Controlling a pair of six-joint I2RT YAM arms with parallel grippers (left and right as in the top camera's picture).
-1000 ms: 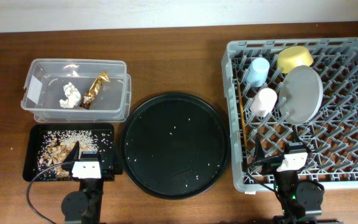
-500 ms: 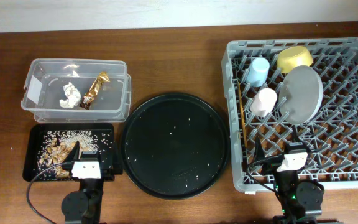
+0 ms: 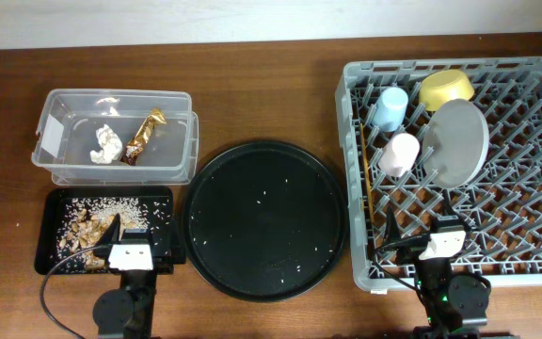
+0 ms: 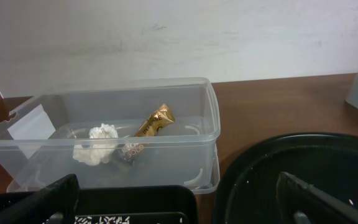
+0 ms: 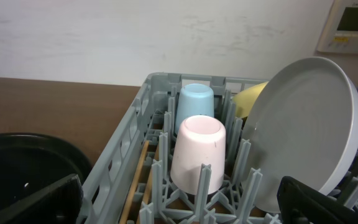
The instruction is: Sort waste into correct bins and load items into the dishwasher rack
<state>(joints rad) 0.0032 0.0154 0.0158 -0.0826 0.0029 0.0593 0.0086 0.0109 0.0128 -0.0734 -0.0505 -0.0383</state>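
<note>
Wooden chopsticks (image 5: 135, 180) lie along the left wall of the grey lattice dishwasher rack (image 3: 534, 254), long axis pointing away from the right gripper (image 5: 179, 208); smooth pale plate (image 3: 457, 141) stands on edge among pegs; twisted foil wrapper (image 4: 148, 127) lies diagonally in the clear tub (image 4: 210, 106), beyond the left gripper (image 4: 179, 208); both grippers gape wide, empty.

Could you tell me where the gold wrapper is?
The wrapper lies inside the clear tub at upper left of the overhead view, just right of the tissue.
</note>
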